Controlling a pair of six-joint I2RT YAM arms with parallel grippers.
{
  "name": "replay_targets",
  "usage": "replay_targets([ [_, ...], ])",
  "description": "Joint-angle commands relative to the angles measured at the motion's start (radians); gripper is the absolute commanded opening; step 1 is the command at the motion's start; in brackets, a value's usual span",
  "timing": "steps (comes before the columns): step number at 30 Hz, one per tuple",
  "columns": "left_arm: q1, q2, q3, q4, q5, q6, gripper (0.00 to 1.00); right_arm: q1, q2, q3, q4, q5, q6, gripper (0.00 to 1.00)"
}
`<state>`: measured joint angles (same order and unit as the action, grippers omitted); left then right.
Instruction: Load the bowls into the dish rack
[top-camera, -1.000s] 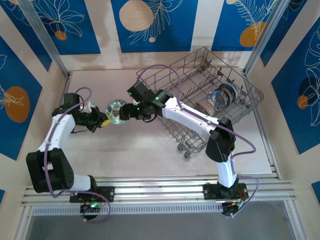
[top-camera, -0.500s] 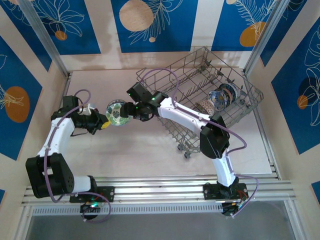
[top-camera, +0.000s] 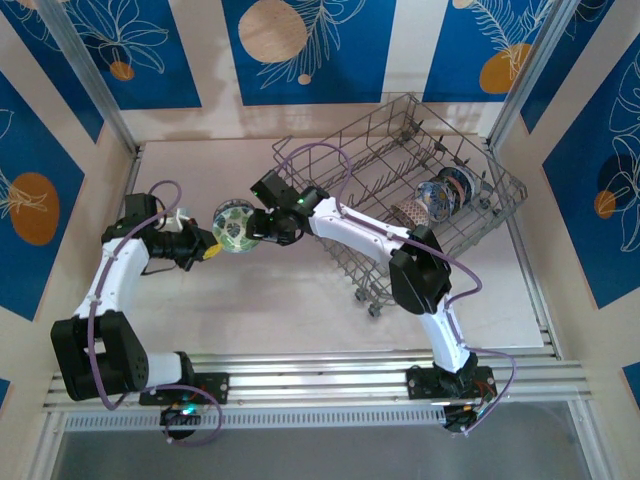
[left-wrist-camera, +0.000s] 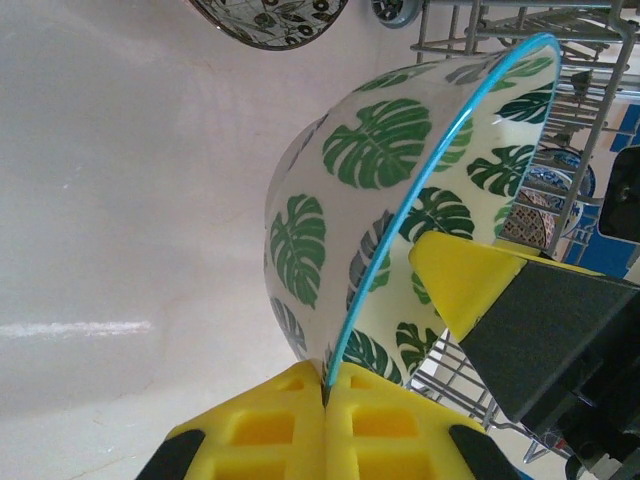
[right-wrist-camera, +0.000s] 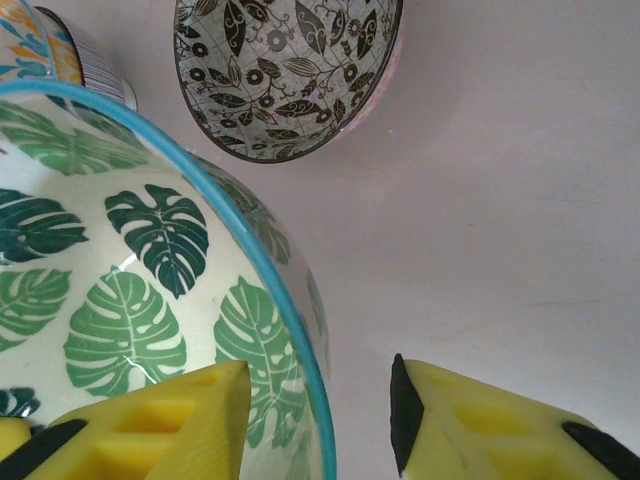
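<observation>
A bowl (top-camera: 236, 226) with green leaf prints and a blue rim hangs above the table, tilted on edge. My left gripper (left-wrist-camera: 325, 385) is shut on its rim (top-camera: 210, 243). My right gripper (right-wrist-camera: 320, 392) straddles the opposite rim of this bowl (right-wrist-camera: 120, 260): one finger is inside and the other outside, with a gap left, so it is open (top-camera: 258, 224). Its yellow fingertip (left-wrist-camera: 465, 280) shows inside the bowl (left-wrist-camera: 380, 200). The dish rack (top-camera: 505, 185) stands tilted at the back right, with at least three bowls (top-camera: 447, 192) (top-camera: 412, 212) standing in it.
A dark leaf-patterned bowl (right-wrist-camera: 285, 70) lies on the table under the held one, also seen in the left wrist view (left-wrist-camera: 268, 18). An orange-and-blue patterned bowl (right-wrist-camera: 40, 40) sits beside it. The rack's wheeled corner (top-camera: 372, 305) faces the arms.
My right gripper has come down onto the bowl's rim and its jaws have narrowed around it. The left gripper keeps its hold, almost still.
</observation>
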<state>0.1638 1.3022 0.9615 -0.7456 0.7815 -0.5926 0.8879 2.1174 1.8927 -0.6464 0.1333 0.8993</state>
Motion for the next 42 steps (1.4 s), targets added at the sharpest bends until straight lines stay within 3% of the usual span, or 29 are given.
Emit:
replay_targets([
  [1, 0.012, -0.025, 0.005, -0.016, 0.032, 0.030, 0.00, 0.005, -0.008, 0.036, -0.010, 0.017, 0.000, 0.35],
  [11, 0.012, -0.027, 0.014, -0.037, 0.025, 0.044, 0.00, 0.015, -0.008, 0.064, -0.013, 0.023, -0.015, 0.06],
  [16, 0.012, -0.030, 0.006, -0.029, 0.037, 0.041, 0.00, 0.018, -0.015, 0.091, -0.033, 0.023, -0.013, 0.00],
  [21, 0.012, -0.057, 0.004, -0.017, 0.030, 0.028, 0.31, 0.030, -0.043, 0.110, -0.049, 0.066, -0.033, 0.00],
  [27, 0.015, -0.096, 0.019, 0.036, 0.048, -0.031, 0.57, 0.034, -0.063, 0.119, -0.051, 0.104, -0.054, 0.00],
  [34, 0.050, -0.142, 0.099, 0.014, 0.019, -0.045, 0.67, 0.051, -0.098, 0.187, -0.076, 0.195, -0.133, 0.00],
  [42, 0.077, -0.120, 0.165, 0.044, 0.027, -0.062, 0.71, 0.048, -0.152, 0.242, -0.030, 0.341, -0.270, 0.00],
])
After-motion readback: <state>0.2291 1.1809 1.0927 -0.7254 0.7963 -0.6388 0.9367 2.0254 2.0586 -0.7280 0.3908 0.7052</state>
